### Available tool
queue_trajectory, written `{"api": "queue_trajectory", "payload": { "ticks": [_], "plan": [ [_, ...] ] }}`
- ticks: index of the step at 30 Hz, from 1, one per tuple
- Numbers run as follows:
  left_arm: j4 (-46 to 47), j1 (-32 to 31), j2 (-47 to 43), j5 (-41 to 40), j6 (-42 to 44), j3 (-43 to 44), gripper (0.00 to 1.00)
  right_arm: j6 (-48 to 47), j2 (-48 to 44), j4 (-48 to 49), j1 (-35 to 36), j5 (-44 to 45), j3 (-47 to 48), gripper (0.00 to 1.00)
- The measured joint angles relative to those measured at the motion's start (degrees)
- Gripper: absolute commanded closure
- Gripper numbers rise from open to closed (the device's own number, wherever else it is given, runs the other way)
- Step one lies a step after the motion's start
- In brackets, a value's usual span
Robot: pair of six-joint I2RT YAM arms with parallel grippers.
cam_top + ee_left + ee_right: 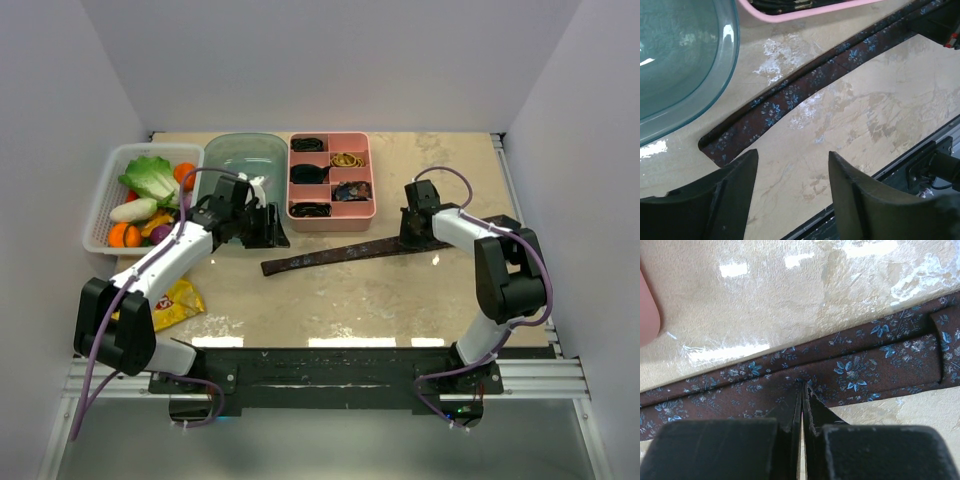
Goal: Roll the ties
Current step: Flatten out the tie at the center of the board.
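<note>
One tie (340,252), brown-maroon with small blue flowers, lies stretched out flat across the middle of the table, running from lower left to upper right. My right gripper (413,232) is down on it partway along. In the right wrist view the gripper (804,385) is shut, its tips pinching a small pucker of the tie (865,365). My left gripper (262,225) hovers by the tie's left end. In the left wrist view it (792,155) is open over bare table, and the tie (790,100) lies just beyond its fingers, untouched.
A pink divided tray (372,180) with dark rolled items stands behind the tie. A clear teal tub (245,158) is to its left, close to my left gripper. A white basket (100,205) of vegetables and a yellow snack bag (178,300) lie at the left.
</note>
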Motion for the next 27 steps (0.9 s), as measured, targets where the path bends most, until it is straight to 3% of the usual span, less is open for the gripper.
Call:
{"api": "queue_trajectory", "payload": {
  "ticks": [1, 2, 5, 14, 27],
  "plan": [
    [-0.13, 0.0, 0.02, -0.52, 0.04, -0.17, 0.7, -0.09, -0.02, -0.09, 0.02, -0.02, 0.0, 1.0],
    [-0.33, 0.0, 0.02, -1.31, 0.04, -0.44, 0.84, -0.17, -0.02, -0.11, 0.02, -0.02, 0.0, 1.0],
    [-1.86, -0.17, 0.7, -4.59, 0.17, -1.18, 1.0, -0.42, -0.04, -0.2, 0.07, 0.0, 0.0, 1.0],
    [-5.57, -2.89, 7.56, -15.39, 0.33, -1.66, 1.0, -0.87, -0.15, -0.5, 0.07, -0.02, -0.07, 1.0],
    [-3.82, -5.97, 15.37, -24.57, -0.81, -1.42, 1.0, -1.51, -0.63, -0.79, 0.07, 0.0, -0.57, 1.0]
  ]
}}
